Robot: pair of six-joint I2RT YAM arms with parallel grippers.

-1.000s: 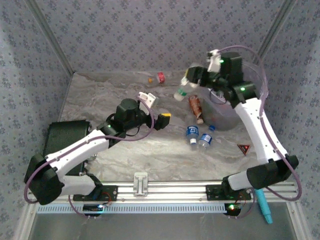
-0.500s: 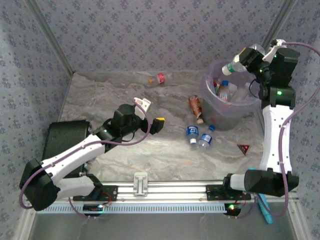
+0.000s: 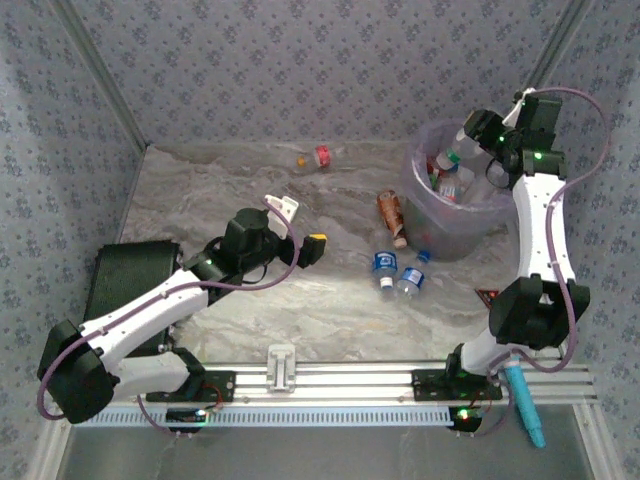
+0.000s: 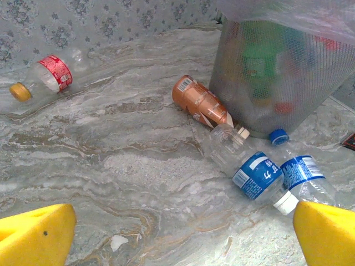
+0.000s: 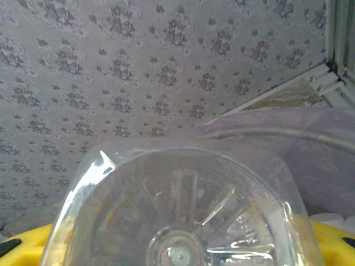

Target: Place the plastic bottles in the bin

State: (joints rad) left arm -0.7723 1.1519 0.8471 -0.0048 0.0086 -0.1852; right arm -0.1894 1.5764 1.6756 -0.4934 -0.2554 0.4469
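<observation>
Right hand (image 3: 476, 140) has lowered its clear bottle (image 5: 180, 221) over the bin (image 3: 440, 236).

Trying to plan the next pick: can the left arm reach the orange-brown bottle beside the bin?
Probably yes. The left gripper is open over bare table, nothing lies between it and the orange-brown bottle, though the bin and a blue-labelled bottle crowd one end.

The bottom edge cuts off the clear bottle (image 5: 183, 221).
</observation>
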